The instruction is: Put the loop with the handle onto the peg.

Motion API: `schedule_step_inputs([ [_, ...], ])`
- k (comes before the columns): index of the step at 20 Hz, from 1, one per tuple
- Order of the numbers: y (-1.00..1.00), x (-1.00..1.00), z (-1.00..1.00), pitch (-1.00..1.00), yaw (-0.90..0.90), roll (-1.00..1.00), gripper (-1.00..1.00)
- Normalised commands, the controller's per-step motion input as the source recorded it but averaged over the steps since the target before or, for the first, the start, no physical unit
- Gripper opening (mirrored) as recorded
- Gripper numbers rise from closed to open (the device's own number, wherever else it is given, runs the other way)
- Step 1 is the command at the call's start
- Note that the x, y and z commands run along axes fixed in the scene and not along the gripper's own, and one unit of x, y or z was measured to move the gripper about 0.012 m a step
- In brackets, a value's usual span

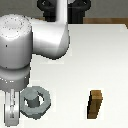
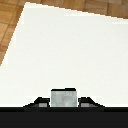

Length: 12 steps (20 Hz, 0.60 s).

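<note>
In the exterior view the loop with the handle [image 1: 40,101] is a grey many-sided ring near the table's front edge, towards the exterior view's left. The peg [image 1: 32,100], a short light grey cylinder, shows inside the ring's hole. My gripper [image 1: 11,107] hangs just beside the ring, on the exterior view's left, where the handle points. In the wrist view a grey block, the handle's end [image 2: 64,97], sits between my two dark fingertips [image 2: 39,103], and the gripper [image 2: 64,103] looks shut on it. The ring and the peg are hidden in the wrist view.
A brown wooden block [image 1: 95,104] stands upright on the white table [image 1: 95,55], towards the exterior view's right. My arm's bulky white links [image 1: 30,42] fill the upper left. Wooden floor [image 2: 10,20] shows past the table's edge.
</note>
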Motion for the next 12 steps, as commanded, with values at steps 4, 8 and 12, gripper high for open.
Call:
schedule_step_inputs([
  [4,0.0,0.0,0.0,0.0,0.0,0.0,1.0],
  [8,0.0,0.0,0.0,0.0,0.0,0.0,1.0],
  [12,0.0,0.0,0.0,0.0,0.0,0.0,1.0],
])
